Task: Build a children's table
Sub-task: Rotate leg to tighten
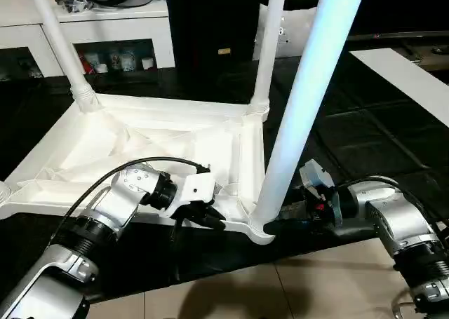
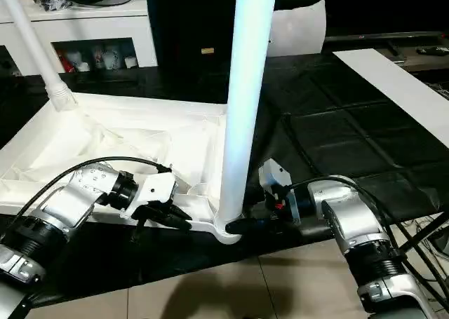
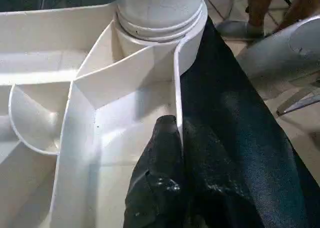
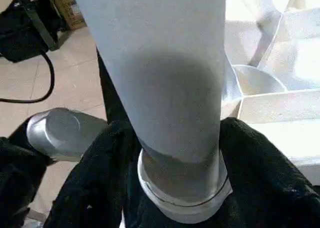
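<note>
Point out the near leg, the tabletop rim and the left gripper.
near leg [image 1: 298, 116], left eye view, mid shaft.
tabletop rim [image 3: 50, 17], left wrist view, upright side wall of the upturned top.
left gripper [image 1: 210, 216], left eye view, between the fingertips at the near rim.

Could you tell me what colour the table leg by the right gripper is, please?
White, best in the left eye view: leg.

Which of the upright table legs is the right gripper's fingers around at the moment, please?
The near-corner leg, the one closest to the robot. The right gripper has a finger on each side of its base, where it enters the corner socket. The two far legs stand free.
</note>
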{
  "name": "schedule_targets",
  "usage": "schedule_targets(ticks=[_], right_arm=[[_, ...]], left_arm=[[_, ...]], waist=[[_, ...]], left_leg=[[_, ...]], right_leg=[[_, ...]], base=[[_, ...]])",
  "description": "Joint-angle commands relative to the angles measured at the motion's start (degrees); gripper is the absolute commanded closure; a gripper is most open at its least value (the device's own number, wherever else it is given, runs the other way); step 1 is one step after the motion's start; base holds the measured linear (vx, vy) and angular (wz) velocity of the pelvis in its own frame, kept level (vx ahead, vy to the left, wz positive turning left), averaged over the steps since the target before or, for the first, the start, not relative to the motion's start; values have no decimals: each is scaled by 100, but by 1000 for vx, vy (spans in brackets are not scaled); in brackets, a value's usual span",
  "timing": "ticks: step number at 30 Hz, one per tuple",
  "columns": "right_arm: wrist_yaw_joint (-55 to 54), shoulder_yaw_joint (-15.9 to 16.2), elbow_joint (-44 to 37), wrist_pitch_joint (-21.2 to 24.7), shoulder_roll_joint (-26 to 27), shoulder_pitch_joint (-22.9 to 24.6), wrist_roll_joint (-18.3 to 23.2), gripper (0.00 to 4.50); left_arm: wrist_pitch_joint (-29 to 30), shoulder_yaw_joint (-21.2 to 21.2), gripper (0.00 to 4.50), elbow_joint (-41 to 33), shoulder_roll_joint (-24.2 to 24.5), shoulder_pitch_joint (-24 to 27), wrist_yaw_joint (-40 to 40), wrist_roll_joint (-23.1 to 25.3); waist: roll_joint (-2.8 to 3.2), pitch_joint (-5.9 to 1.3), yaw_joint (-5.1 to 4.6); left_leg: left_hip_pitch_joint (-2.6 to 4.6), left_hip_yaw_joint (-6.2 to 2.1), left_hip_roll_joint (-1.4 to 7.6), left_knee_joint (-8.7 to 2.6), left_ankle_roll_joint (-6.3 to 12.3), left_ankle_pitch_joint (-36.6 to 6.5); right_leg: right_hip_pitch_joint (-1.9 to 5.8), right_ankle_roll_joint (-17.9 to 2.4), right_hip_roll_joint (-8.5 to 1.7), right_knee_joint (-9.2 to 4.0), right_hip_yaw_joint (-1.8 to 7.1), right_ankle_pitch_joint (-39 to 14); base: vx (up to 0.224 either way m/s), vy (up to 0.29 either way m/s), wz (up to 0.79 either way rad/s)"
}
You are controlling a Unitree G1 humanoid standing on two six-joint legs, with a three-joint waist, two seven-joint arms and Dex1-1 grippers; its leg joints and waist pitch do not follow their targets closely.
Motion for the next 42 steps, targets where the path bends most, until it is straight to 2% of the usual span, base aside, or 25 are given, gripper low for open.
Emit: schedule_targets(ticks=[1,12,16,17,18,22,24,26,27,28,29,30,31,32,33,34,35,36,37,38,39,40,41,42], right_arm=[[20,54,-151,16,-3,9,-10,165],[62,56,-114,-5,100,25,94,243],[83,57,-204,36,87,91,120,251],[33,36,-307,97,108,185,172,252],[33,36,-307,97,108,185,172,252],[-406,-65,-595,456,278,386,290,254],[-1257,-116,-690,694,568,488,76,254],[-1620,-141,-683,765,709,499,-32,254],[-2319,-261,-654,953,1052,477,-131,255],[-2451,-289,-646,993,1124,467,-139,255],[-2832,-348,-616,1058,1337,429,-198,255],[-3063,-386,-620,1104,1469,414,-241,255],[-3138,-391,-620,1121,1513,409,-260,255],[-3342,-405,-618,1170,1632,394,-312,255],[-3765,-427,-547,1215,1868,333,-438,255],[-3765,-427,-547,1215,1868,333,-438,256],[-4377,-505,-390,1238,2162,218,-580,256],[-4916,-583,-227,1239,2405,105,-693,257],[-5352,-662,-52,1212,2574,-10,-764,257],[-5352,-662,-52,1212,2574,-10,-764,257],[-6095,-878,304,1122,2842,-240,-823,257],[-6477,-1104,564,993,2997,-414,-730,257],[-6477,-1104,564,993,2997,-414,-730,257],[-6733,-1272,700,930,3115,-518,-682,222]], left_arm=[[-104,-102,450,-4,-25,-92,-65,108],[-77,-105,450,-1,-13,-78,-72,111],[-29,-100,450,-22,-10,-64,-64,106],[110,-61,450,-48,-44,-49,26,90],[110,-61,450,-48,-44,-49,26,90],[540,69,450,-120,-187,-48,274,-7],[967,205,450,-179,-371,-80,694,-20],[1144,264,450,-208,-458,-94,854,-43],[1472,375,450,-272,-646,-113,1184,-82],[1529,393,450,-284,-683,-115,1242,-90],[1678,444,450,-299,-803,-132,1441,-93],[1777,471,450,-314,-877,-141,1568,-89],[1804,482,450,-307,-907,-150,1619,-85],[1877,512,450,-288,-987,-174,1757,-75],[1980,598,450,-178,-1175,-252,2105,-46],[1980,598,450,-178,-1175,-252,2105,-46],[2049,714,450,5,-1403,-372,2537,-15],[2091,822,450,174,-1600,-484,2914,8],[2098,926,450,317,-1752,-588,3219,14],[2098,926,450,317,-1752,-588,3219,14],[2067,1090,450,522,-1985,-753,3712,43],[1979,1137,450,646,-2090,-853,3923,77],[1979,1137,450,646,-2090,-853,3923,77],[1959,1162,450,689,-2156,-904,4050,119]], waist=[[-56,-415,-30],[-50,-407,-35],[-45,-408,-29],[-22,-416,-25],[-33,-413,-25],[-29,-414,-17],[-27,-390,-48],[-34,-370,-112],[-23,-346,-168],[1,-327,-211],[63,-305,-351],[113,-293,-419],[221,-326,-413],[221,-326,-413],[-13,-211,-543],[-129,-168,-521],[-216,-121,-586],[-210,-225,-692],[-75,-349,-843],[277,-355,-630],[232,-326,-690],[3,-252,-723],[-184,-238,-653],[-197,-187,-697]], left_leg=[[-79,119,-27,-385,429,-658],[-76,115,-19,-394,428,-662],[-76,118,-21,-393,438,-650],[-73,114,-16,-393,433,-646],[-74,114,-10,-396,426,-635],[-70,108,-6,-405,397,-629],[-51,121,-34,-396,344,-748],[-16,134,-98,-353,265,-974],[-4,136,-112,-332,247,-1118],[20,126,-104,-324,225,-1236],[95,85,-57,-308,207,-1609],[100,41,26,-348,212,-1846],[-172,-339,693,-850,287,-2780],[-172,-339,693,-850,287,-2780],[183,-126,372,-783,112,-3361],[368,21,-64,-429,29,-2986],[613,308,-527,298,219,-1900],[362,258,-489,279,292,-1766],[-144,39,-175,43,303,-1679],[-351,-435,581,-525,384,-2172],[21,-438,578,-702,422,-2385],[52,-206,189,-517,259,-2552],[238,7,-284,-114,97,-2207],[463,219,-599,343,292,-1731]], right_leg=[[500,118,-188,-507,284,-2693],[493,83,-193,-504,292,-2660],[497,80,-193,-503,297,-2649],[500,66,-195,-495,296,-2624],[502,71,-195,-501,302,-2603],[510,20,-201,-497,299,-2555],[483,104,-187,-547,267,-2780],[459,415,-165,-668,157,-3286],[446,561,-138,-737,84,-3466],[435,619,-130,-790,26,-3568],[461,756,-109,-927,-145,-3701],[532,775,-117,-951,-210,-3635],[946,441,-243,61,261,-2285],[946,441,-243,61,261,-2285],[566,-33,-243,-178,536,-1994],[321,365,-154,-712,291,-3628],[-143,1087,-146,-1200,-78,-5755],[109,1339,-138,-1132,-241,-5744],[693,1732,-88,-1071,-515,-4651],[1075,754,-395,247,203,-2533],[615,95,-331,253,594,-1061],[517,77,-263,-202,507,-1927],[274,618,-160,-706,207,-3656],[-59,1057,-238,-1072,-85,-5571]], base=[[0,0,0],[0,0,0],[0,0,0],[0,0,0],[0,0,0],[0,0,0],[0,0,0],[0,0,0],[0,0,0],[0,0,0],[0,0,0],[0,0,0],[0,0,0],[0,0,0],[0,0,0],[0,0,0],[0,0,0],[0,0,0],[61,71,-38],[63,63,-21],[63,63,-21],[58,45,4],[7,52,3],[7,52,3]])
